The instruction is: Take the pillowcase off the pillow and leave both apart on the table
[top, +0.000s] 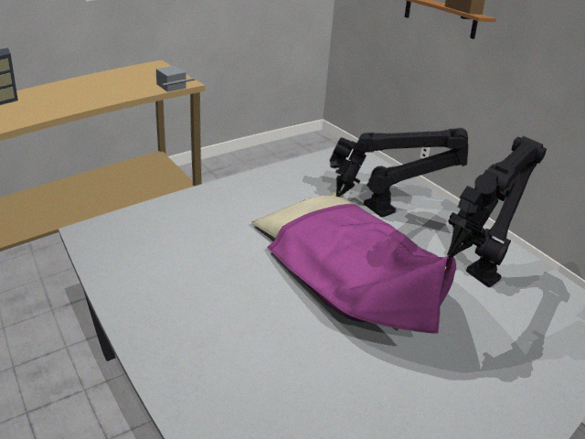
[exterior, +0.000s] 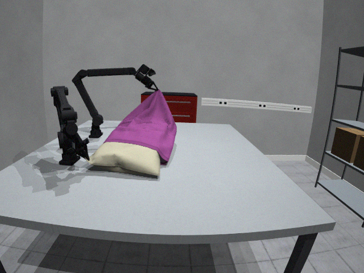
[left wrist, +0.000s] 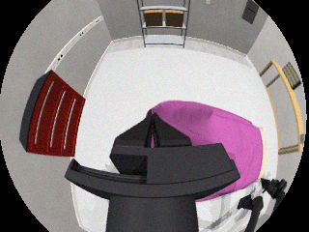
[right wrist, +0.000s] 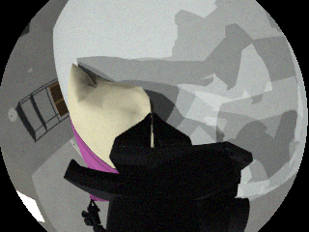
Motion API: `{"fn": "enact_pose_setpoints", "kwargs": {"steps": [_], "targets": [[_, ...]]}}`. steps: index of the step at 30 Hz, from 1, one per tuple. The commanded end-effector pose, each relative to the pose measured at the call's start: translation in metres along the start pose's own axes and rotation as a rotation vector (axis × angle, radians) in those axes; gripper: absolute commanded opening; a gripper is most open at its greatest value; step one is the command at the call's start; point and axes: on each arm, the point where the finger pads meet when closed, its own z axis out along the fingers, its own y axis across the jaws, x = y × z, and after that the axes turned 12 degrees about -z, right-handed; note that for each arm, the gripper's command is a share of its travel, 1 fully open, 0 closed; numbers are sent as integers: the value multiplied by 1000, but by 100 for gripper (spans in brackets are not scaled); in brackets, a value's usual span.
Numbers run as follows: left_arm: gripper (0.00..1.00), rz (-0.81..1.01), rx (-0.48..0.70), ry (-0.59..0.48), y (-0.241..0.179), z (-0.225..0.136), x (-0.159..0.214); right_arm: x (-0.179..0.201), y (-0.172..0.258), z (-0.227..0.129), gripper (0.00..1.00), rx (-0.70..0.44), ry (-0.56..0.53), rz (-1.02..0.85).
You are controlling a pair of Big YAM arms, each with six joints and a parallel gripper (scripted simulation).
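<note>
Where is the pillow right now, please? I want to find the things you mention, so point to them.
In the exterior view, the pillow (top: pixel 302 209) (exterior: pixel 126 157) (right wrist: pixel 108 108) lies on the table, its bare end nearest the camera, the rest inside the purple pillowcase (top: pixel 349 255) (exterior: pixel 144 126) (left wrist: pixel 217 140) (right wrist: pixel 89 152), one corner in the right gripper (top: pixel 337 192) (exterior: pixel 89 159) (right wrist: pixel 152 116).

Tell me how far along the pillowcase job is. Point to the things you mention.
Started: the pillow's cream end (top: pixel 295 212) (exterior: pixel 126 157) (right wrist: pixel 108 108) sticks out of the purple pillowcase (top: pixel 330 255) (exterior: pixel 141 129) (left wrist: pixel 217 140) (right wrist: pixel 89 152).

In hand: the left gripper (top: pixel 448 255) (exterior: pixel 157 89) (left wrist: pixel 153 116) holds the pillowcase's closed end up, while the right gripper (top: pixel 338 193) (exterior: pixel 88 159) (right wrist: pixel 152 116) pinches a pillow corner.

Left: most of the pillow looks covered, so finish pulling, then leave both apart on the table.
</note>
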Motion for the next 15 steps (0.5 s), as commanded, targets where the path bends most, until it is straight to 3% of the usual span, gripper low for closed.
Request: {"fn": "enact_pose_setpoints", "kwargs": {"steps": [1, 8, 11, 15], "targets": [[2, -14, -9, -201, -1, -43, -88, -7, 6, -6, 2, -4, -23, -20], [2, -23, -12, -248, -1, -55, -102, -7, 6, -6, 2, -4, -23, -20], [2, -15, 17, -301, -18, -77, -115, -7, 6, -6, 2, -4, -23, -20], [2, -36, -6, -350, -6, -92, -128, -7, 6, -6, 2, -4, -23, -20]]}}
